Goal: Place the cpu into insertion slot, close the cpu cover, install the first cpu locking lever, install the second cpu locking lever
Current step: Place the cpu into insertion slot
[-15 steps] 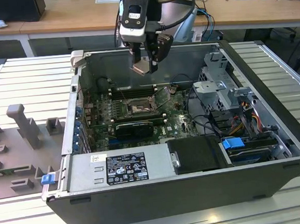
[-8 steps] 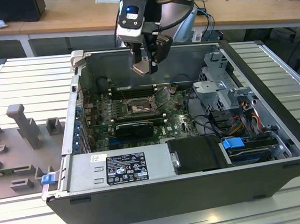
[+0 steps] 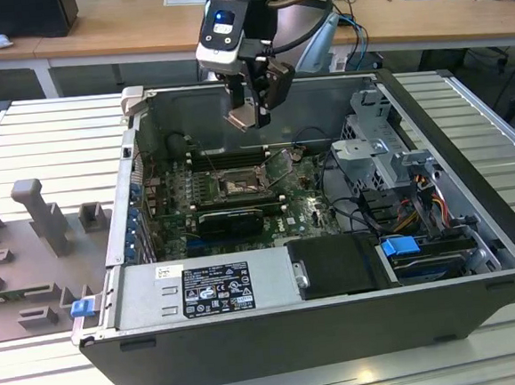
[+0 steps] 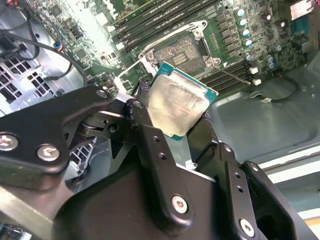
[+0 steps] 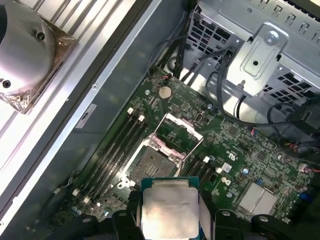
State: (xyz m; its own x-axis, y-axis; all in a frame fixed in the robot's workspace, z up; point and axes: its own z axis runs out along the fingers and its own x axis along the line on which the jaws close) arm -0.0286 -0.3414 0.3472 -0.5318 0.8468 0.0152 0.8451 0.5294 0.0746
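1. So, starting at the exterior view's left: grey fixture blocks (image 3: pixel 41 218) sit on the ribbed table (image 3: pixel 56 128), well apart from the action.
2. Middle: the claw (image 3: pixel 249 113) hangs over the open computer case (image 3: pixel 278 342). It's clamped on the cpu (image 3: pixel 241 118) by two opposite edges, and the metal top faces the camera in the second wrist view (image 4: pixel 177 102).
3. The bit that matters: the insertion slot (image 3: pixel 237 185) lies below the claw, down on the green board (image 3: pixel 308 211). There's clear air between chip and socket.
4. In the first wrist view the slot (image 5: pixel 152 161) shows just past the held chip (image 5: pixel 168 210). The cpu cover (image 5: pixel 185 125) looks flipped up on the slot's far side, so the socket seems open.
5. The chip is close to square, so there's no real long axis. I can't judge whether its edges line up with the slot's.
6. Right: the drive cage (image 3: pixel 366 148) and black cables (image 3: pixel 328 178) sit near the slot.
7. Hidden stuff: the chip's underside, and where the fingertips meet its edges. A thin locking lever can be made out in the second wrist view.
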